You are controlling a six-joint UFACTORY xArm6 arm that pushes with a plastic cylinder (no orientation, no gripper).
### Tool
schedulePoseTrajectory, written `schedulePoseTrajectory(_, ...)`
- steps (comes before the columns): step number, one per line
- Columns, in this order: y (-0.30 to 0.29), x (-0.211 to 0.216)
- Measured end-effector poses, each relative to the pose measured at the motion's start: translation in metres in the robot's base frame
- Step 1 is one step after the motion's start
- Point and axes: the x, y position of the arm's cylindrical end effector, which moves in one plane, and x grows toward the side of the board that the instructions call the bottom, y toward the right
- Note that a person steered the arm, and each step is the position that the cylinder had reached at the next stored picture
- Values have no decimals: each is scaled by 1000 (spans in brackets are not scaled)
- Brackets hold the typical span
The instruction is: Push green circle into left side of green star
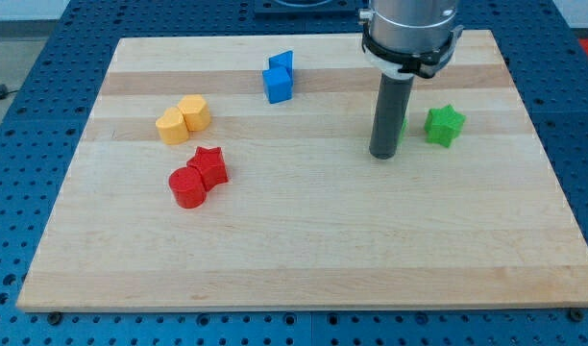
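The green star lies at the view's right on the wooden board. The green circle is mostly hidden behind my rod; only a thin green edge shows at the rod's right side, a short gap left of the star. My tip rests on the board just left of and slightly below the green circle, close against it.
Two blue blocks sit together near the top centre. Two yellow blocks sit together at the left. A red star and a red circle touch below them. Blue perforated table surrounds the board.
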Motion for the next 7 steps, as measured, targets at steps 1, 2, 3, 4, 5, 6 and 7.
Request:
schedulePoseTrajectory(1, 4, -10)
schedulePoseTrajectory(2, 7, -9)
schedulePoseTrajectory(3, -30, -1)
schedulePoseTrajectory(4, -58, -19)
schedulePoseTrajectory(5, -46, -43)
schedulePoseTrajectory(6, -29, -70)
schedulePoseTrajectory(7, -25, -69)
